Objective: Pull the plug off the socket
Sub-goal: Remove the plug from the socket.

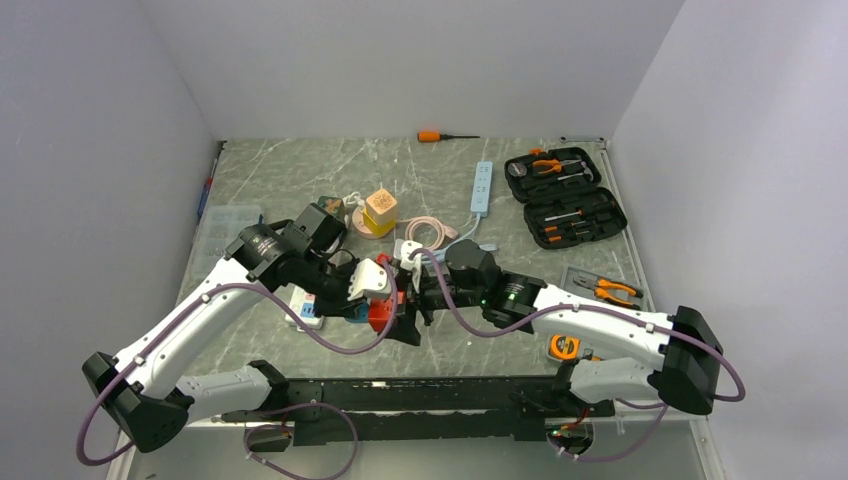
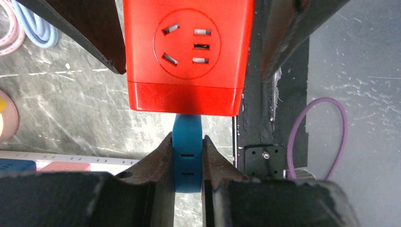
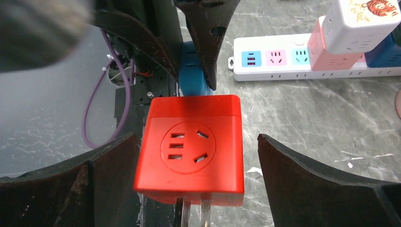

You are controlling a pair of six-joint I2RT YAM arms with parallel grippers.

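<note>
A red cube plug (image 3: 191, 151) hangs in the air with two bare metal prongs (image 3: 191, 215) showing beneath it, still joined to a blue piece. The blue piece (image 2: 188, 156) sticks out of the cube's far side, and my left gripper (image 2: 188, 151) is shut on that piece. My right gripper (image 3: 194, 142) is open and straddles the red cube, with a gap on its right side. A white strip with pastel outlets lies on the table behind; a pink cube (image 3: 331, 56) and a white cube (image 3: 359, 23) are stacked on it. From above, both grippers meet at the red cube (image 1: 380, 312).
An open black tool case (image 1: 565, 195) sits at the back right, with an orange screwdriver (image 1: 440, 136) at the far edge. A light blue strip (image 1: 483, 186), a pink disc with coiled cable (image 1: 420, 232), a pliers tray (image 1: 600, 290) and a tape measure (image 1: 565, 347) lie around.
</note>
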